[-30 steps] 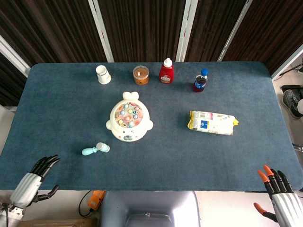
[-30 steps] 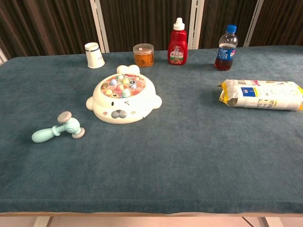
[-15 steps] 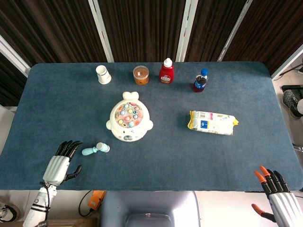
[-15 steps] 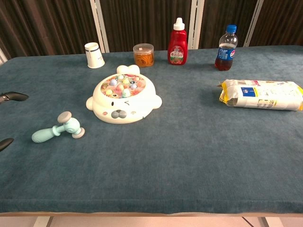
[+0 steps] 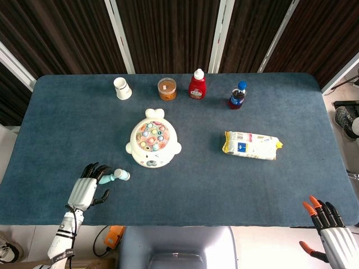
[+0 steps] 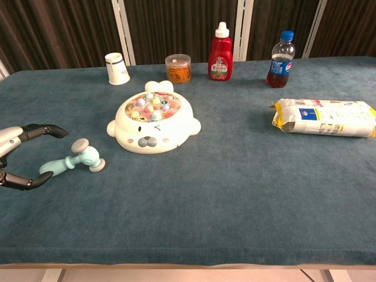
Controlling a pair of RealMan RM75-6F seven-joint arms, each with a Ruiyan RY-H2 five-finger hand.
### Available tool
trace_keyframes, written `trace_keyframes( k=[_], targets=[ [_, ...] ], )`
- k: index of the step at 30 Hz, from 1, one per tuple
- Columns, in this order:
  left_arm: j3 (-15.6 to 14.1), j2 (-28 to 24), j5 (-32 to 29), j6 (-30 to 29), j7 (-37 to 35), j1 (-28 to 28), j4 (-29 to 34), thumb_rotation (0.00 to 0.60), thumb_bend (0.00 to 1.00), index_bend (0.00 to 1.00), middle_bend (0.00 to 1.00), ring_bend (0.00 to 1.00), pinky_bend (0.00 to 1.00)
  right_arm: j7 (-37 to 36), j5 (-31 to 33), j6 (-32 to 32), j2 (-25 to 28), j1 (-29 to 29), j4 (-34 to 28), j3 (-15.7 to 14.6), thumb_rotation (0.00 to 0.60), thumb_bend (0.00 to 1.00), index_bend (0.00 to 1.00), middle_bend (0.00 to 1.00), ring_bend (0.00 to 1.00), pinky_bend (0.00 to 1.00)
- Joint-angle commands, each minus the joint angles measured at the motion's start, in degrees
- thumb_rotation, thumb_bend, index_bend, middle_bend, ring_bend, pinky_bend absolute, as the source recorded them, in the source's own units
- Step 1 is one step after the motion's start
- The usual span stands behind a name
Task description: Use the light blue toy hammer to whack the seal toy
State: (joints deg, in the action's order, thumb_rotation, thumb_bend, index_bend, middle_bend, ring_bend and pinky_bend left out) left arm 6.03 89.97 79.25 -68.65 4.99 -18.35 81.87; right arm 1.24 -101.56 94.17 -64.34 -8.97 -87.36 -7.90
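Observation:
The light blue toy hammer (image 5: 115, 176) (image 6: 73, 160) lies on the blue cloth, handle to the left, in front of and left of the white seal toy (image 5: 152, 146) (image 6: 154, 124) with coloured pegs on top. My left hand (image 5: 88, 186) (image 6: 16, 154) is open at the hammer's handle end, fingers spread above and below the handle, holding nothing. My right hand (image 5: 332, 231) is open at the table's near right corner, off the cloth, seen only in the head view.
Along the back stand a white paper cup (image 5: 122, 88), a lidded jar (image 5: 166, 88), a red ketchup bottle (image 5: 197, 84) and a dark cola bottle (image 5: 237, 95). A yellow and white snack packet (image 5: 251, 145) lies to the right.
My left hand has moved from the table's near left corner rightward to the hammer's handle, fingers still spread. The right hand has barely moved.

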Motion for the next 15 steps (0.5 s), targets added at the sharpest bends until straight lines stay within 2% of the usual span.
trace_keyframes(
  k=[1,9,15],
  targets=[
    [1.5,3.5,-4.0,2.2,3.2,-1.4,-1.9,0.6,0.38,0.2,0.17,0.0,0.0,-0.7,0.3,0.7,0.2,-0.2,0.0,0.2,0.6,0.17,0.0,0.03,0.0,0.06],
    [3.5,8.6,-7.4,1.6,7.2,-2.9,-5.5,0.6,0.37,0.22,0.18,0.01,0.0,-1.9,0.1,0.8,0.6,-0.1,0.3,0.0,0.6,0.17,0.0,0.03,0.0,0.06],
    [4.2,10.5,-8.8,1.5,8.0,-3.7,-7.4,0.6,0.37,0.25,0.21,0.03,0.0,-2.9,0.3,1.2,0.9,-0.2,0.6,0.1,0.6,0.17,0.0,0.03,0.0,0.06]
  ],
)
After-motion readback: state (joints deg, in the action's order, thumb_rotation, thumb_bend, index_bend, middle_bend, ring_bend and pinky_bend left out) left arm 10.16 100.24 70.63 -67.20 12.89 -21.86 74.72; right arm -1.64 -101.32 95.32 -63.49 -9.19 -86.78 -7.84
